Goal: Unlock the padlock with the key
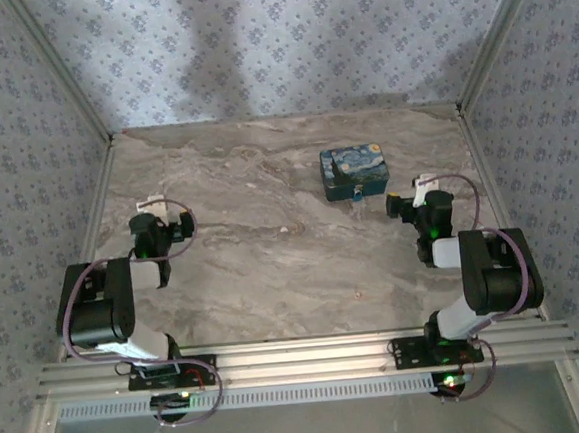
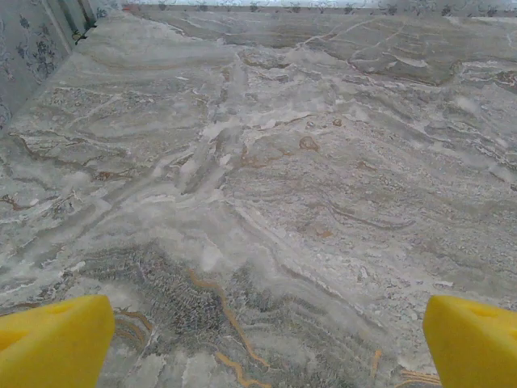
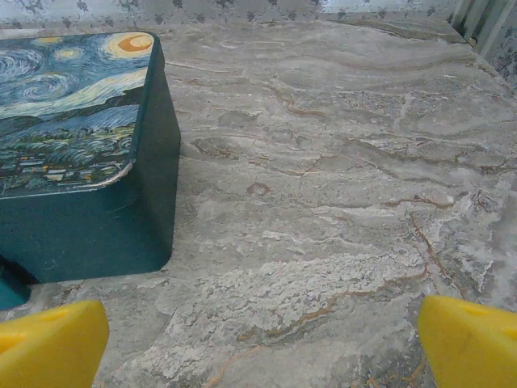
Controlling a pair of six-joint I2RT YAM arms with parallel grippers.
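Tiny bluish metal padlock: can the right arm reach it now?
Probably yes: open right gripper sits beside the swirl-painted rectangular box, bare marble table between it and the tiny bluish metal padlock.

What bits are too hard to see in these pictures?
Padlock: top view, too small to tell locked or unlocked, or whether a key is in it.
Painted box: right wrist view, cut off by the left edge.
Right claw: same view, bottom edge cuts off its fingers.

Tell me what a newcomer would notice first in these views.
The swirl-painted box stands out on the marble table, right of centre, with the tiny padlock at its near side. The left gripper and right gripper both stand open and empty, the right one close to the box.
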